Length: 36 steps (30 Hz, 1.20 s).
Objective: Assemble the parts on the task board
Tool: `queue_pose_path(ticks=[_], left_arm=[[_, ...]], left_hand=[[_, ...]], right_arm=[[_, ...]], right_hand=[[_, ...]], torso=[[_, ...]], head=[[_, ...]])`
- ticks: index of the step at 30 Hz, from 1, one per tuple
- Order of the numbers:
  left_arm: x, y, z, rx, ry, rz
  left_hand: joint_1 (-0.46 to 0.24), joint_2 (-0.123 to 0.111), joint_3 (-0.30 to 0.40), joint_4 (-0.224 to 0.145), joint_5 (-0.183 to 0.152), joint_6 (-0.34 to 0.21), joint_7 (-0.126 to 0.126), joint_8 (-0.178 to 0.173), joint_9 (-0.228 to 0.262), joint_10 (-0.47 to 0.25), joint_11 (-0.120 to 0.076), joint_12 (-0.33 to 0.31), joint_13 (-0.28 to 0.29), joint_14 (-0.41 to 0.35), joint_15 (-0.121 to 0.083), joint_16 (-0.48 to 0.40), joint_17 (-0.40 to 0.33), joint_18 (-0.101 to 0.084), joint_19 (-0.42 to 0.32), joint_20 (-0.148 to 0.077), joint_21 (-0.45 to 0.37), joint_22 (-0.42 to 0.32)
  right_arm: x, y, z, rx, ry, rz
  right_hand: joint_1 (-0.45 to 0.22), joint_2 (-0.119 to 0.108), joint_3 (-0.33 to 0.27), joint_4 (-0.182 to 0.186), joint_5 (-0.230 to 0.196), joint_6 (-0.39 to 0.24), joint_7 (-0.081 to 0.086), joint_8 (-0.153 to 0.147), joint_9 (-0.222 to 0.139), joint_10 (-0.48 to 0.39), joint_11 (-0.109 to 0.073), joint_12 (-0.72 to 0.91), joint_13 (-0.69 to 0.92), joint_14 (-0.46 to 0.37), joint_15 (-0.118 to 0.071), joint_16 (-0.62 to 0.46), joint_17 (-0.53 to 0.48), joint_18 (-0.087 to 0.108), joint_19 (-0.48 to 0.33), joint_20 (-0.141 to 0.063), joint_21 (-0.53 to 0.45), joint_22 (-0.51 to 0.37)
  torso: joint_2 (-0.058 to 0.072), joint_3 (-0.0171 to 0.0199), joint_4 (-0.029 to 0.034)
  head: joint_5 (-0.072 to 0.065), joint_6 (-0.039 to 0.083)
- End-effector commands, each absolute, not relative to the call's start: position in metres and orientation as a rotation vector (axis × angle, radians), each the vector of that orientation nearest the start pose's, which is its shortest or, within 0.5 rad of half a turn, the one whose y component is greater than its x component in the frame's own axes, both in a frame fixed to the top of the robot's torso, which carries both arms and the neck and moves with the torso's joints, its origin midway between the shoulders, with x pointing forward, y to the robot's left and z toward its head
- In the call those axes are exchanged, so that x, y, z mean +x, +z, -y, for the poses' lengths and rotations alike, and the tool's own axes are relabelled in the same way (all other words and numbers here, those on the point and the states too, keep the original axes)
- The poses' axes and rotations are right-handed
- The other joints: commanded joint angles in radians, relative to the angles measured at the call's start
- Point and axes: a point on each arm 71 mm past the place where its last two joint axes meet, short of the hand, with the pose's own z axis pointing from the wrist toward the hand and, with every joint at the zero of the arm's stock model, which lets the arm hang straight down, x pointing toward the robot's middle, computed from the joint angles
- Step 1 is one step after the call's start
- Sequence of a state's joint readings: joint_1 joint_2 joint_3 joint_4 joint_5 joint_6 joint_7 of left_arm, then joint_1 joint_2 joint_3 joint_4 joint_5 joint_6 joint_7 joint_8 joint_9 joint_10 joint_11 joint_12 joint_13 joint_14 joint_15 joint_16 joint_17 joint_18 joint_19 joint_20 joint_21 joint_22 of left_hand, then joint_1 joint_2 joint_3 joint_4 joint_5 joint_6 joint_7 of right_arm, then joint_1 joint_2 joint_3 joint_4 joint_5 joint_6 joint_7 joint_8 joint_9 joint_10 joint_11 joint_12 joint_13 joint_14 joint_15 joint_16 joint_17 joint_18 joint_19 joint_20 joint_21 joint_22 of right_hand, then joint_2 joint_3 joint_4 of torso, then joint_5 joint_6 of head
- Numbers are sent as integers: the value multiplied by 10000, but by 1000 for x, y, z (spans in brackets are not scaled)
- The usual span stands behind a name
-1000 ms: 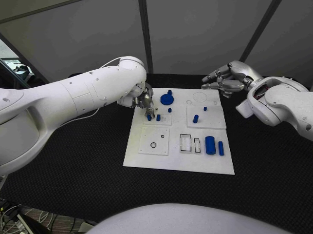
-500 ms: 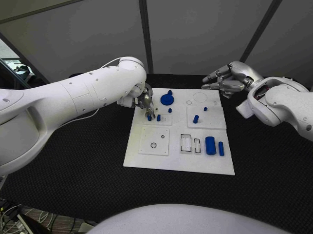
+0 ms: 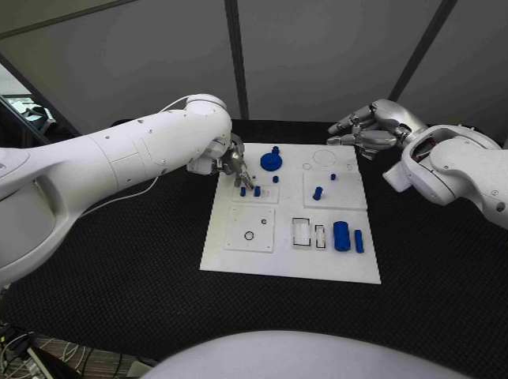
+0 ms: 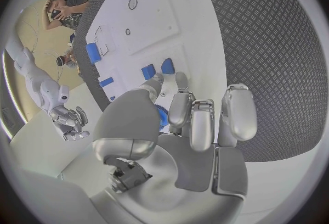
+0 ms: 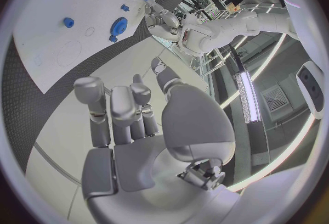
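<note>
At the task board's [image 3: 237, 257] 10 o'clock edge, left hand [image 3: 224, 162], fingers curled close above two upright pegs [image 3: 256, 190], probably to seat or adjust one. Blue scrap [image 4: 162, 118] between thumb and fingers: pinched part or gear [image 3: 271, 162] behind, cannot tell. Loose blocks [image 3: 341, 235] waiting at 4 o'clock. Off the 1 o'clock corner, right hand [image 3: 366, 130], empty, fingers loosely apart, seemingly parked clear of the work.

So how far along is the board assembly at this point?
Early to midway. Small blue pegs already stand upright on the white board. The left hand works at the two pegs near the board's left edge. Two cylinders lie loose; the right hand hovers, holding nothing.
</note>
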<state>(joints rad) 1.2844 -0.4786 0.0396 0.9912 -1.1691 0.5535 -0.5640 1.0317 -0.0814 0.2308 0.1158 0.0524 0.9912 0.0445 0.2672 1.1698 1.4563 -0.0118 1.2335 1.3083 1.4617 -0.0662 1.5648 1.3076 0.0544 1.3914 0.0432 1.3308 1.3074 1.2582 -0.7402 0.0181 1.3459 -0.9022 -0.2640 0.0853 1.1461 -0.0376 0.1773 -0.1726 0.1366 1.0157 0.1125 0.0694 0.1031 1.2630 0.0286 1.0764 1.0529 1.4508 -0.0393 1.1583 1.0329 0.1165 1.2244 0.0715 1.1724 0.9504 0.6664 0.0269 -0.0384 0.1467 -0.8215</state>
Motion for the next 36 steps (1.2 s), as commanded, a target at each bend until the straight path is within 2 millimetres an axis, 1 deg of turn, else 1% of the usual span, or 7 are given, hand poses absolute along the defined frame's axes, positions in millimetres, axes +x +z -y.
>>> queue_pose_path(ticks=[1, 10, 14, 16, 20, 23, 36], left_arm=[[569, -200, -188, -790, -1664, -24716], [571, -184, -194, -1409, -2724, -23975], [572, -168, -197, -1731, -3797, -22979], [572, -158, -195, -1888, -4766, -22037], [568, -143, -188, -1794, -6466, -20170], [561, -139, -183, -1359, -7474, -19171], [544, -164, -166, 1658, -7898, -16629]], left_hand=[[90, 125, -171, 56, -41, -4, 67, 64, 58, -46, -26, -50, 1725, 1061, -52, -24, 2571, 168, -4, -18, -45, 410], [505, 317, -419, 44, -28, -194, 117, -57, -11, -284, 14, -622, 1569, 922, -29, -411, 2291, 285, -312, -8, -501, 32], [1094, 533, -779, -65, -43, -585, 352, -442, -389, -1764, 234, -3902, 529, 219, 160, -2176, 1094, 722, -1618, 159, -2556, -1629], [1467, 625, -889, -166, 57, -846, 476, -873, -935, -3473, 394, -7492, -912, -695, 286, -4274, -243, 1142, -3015, 286, -4883, -3462], [2576, 604, -499, -606, 635, -974, 708, -1783, -2536, -4052, 588, -9172, -2780, -2464, 500, -8388, -2857, 1229, -3656, 520, -6600, -4689], [3325, 311, -49, -972, 1439, -962, 708, -2085, -3532, -4102, 695, -9999, -4026, -3227, 694, -9674, -3698, 1214, -3942, 634, -7301, -5140], [3631, -595, 841, -1333, 816, -413, 597, -2019, -6252, -3654, 915, -11194, -7548, -2472, 742, -10255, -4777, 1275, -3402, 698, -7762, -5440]], right_arm=[[533, -144, 197, 2698, 10279, -16366], [533, -144, 199, 2722, 10237, -16356], [534, -144, 202, 2755, 10184, -16343], [534, -144, 203, 2777, 10151, -16329], [534, -144, 205, 2803, 10112, -16294], [534, -144, 206, 2810, 10100, -16272], [533, -144, 203, 2704, 10234, -16327]], right_hand=[[-44, 73, 0, -29, 20, -57, 5, -47, 17, 46, 13, 49, -9, 72, -28, -63, -9, 89, 26, -3, -68, -9], [-44, 73, 0, -29, 20, -57, 5, -47, 17, 46, 13, 49, -9, 72, -28, -63, -9, 89, 26, -3, -68, -9], [-44, 73, 0, -29, 20, -57, 5, -47, 17, 46, 13, 49, -9, 72, -28, -63, -9, 89, 26, -3, -68, -9], [-44, 73, 0, -29, 20, -57, 5, -47, 17, 46, 13, 49, -9, 72, -28, -63, -9, 89, 26, -3, -68, -9], [-30, 74, 6, -42, 22, -58, 4, -48, 17, 36, 11, 36, -27, 71, -29, -78, -19, 92, 20, -3, -83, -28], [-25, 74, 9, -47, 22, -57, 4, -46, 18, 34, 11, 33, -31, 70, -29, -87, -27, 96, 12, -4, -96, -46], [-25, 74, 9, -47, 22, -57, 4, -46, 18, 34, 11, 33, -31, 70, -29, -87, -27, 96, 12, -4, -96, -46]], torso=[[-8, -1, 4], [-8, -1, 10], [-11, 11, 14], [-15, 13, 5], [-6, 7, -3], [-2, 0, -4], [7, -5, -27]], head=[[13, 13], [-33, 58], [-86, 105], [-100, 135], [-150, 244], [-189, 292], [-262, 421]])
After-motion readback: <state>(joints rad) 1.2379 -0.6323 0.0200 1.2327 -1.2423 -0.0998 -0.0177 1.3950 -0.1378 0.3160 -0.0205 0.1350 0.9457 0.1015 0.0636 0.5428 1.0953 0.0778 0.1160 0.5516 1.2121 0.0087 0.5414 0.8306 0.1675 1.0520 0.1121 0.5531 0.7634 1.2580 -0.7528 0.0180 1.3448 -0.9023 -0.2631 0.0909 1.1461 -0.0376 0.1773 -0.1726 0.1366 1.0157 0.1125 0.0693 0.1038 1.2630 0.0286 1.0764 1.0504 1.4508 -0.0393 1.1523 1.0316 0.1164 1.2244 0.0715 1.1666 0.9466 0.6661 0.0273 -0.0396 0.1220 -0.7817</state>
